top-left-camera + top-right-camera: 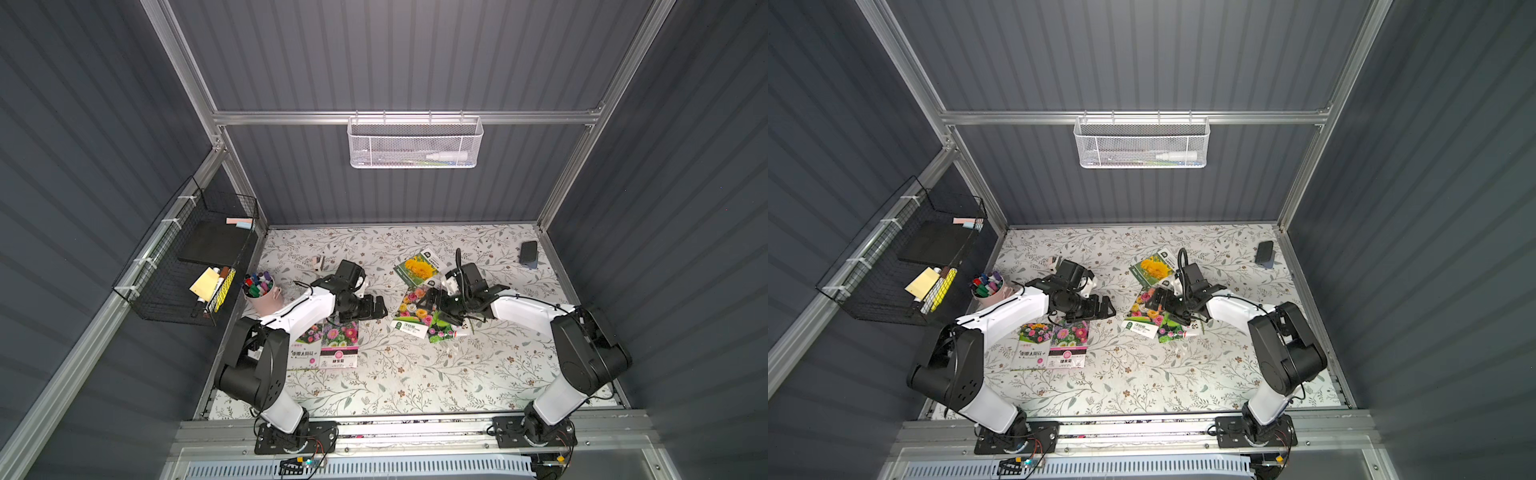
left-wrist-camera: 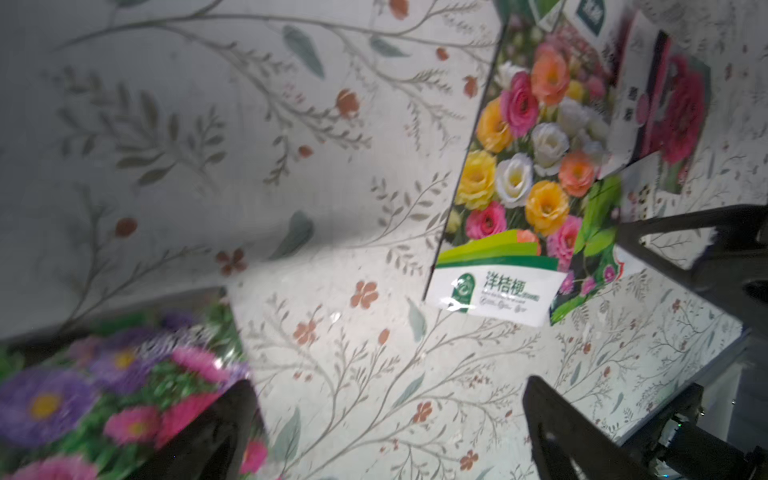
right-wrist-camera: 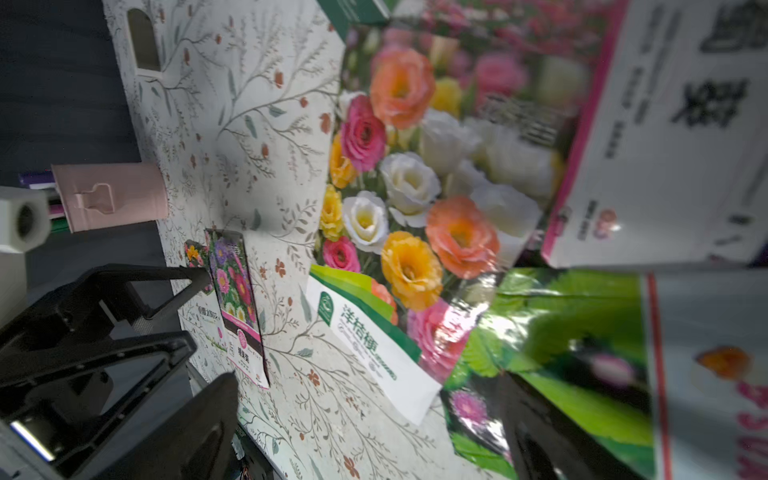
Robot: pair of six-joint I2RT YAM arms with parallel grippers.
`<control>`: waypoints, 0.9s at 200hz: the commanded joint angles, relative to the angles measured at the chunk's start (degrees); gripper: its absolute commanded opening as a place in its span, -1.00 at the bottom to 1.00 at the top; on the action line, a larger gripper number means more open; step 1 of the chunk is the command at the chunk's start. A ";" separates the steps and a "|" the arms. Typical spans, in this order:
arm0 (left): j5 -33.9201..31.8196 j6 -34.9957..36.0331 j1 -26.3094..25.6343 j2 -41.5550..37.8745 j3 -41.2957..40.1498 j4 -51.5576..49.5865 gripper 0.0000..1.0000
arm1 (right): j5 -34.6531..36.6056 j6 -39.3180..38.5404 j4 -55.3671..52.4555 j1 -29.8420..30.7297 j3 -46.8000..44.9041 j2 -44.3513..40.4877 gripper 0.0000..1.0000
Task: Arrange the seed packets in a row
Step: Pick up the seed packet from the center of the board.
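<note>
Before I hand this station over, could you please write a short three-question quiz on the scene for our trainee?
1. True or false: the left gripper stands open with nothing between its jaws.
2. Which seed packet lies nearest the back wall? A. yellow-flower packet; B. pink-banded packet; C. green-leaf packet.
3. Which gripper is above the overlapping pile of packets?
Key: 1 true; 2 A; 3 the right gripper.
</note>
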 commanded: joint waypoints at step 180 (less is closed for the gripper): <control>14.05 -25.36 -3.87 21.45 -0.07 39.33 0.43 | -8.73 10.26 19.75 -5.14 -1.94 17.90 0.71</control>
